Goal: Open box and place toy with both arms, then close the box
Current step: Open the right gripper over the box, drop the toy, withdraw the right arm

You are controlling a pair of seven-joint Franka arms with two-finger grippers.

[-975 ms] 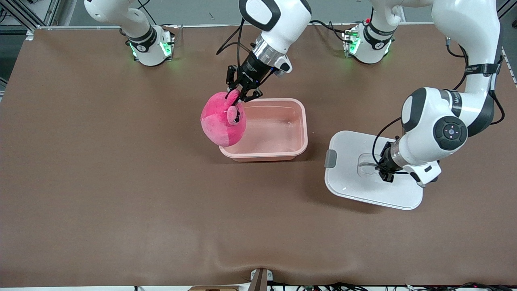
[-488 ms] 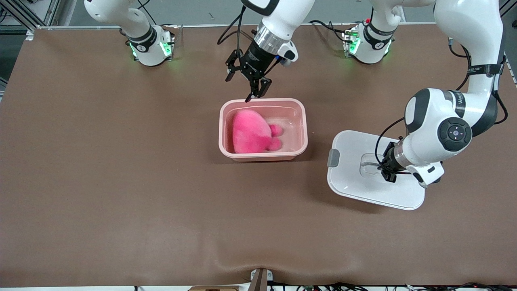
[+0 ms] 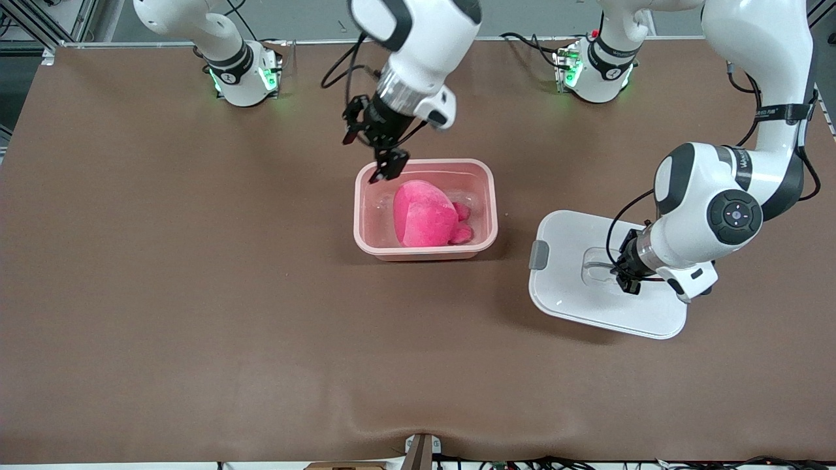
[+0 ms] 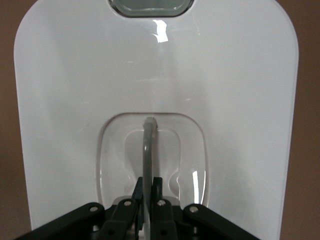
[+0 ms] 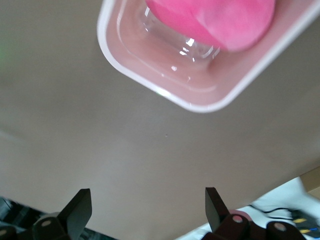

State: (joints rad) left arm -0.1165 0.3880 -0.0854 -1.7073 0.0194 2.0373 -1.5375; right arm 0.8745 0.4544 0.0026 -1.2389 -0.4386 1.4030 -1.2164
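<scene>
White right arm (image 3: 418,39) bent over box (image 3: 486,225)

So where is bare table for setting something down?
The strip nearer the camera than the box and lid is bare, as is the right arm's end. It is crowded around the box, toy, both grippers.

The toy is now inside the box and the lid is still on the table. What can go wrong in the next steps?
1. The toy bulges near the rim of the box, so the lid may not seat flat.
2. The left gripper holds only the lid's thin handle, so the lid could tilt or slip during the carry.
3. The right gripper, open, hangs over the box's rim; the arriving lid might hit it.
</scene>
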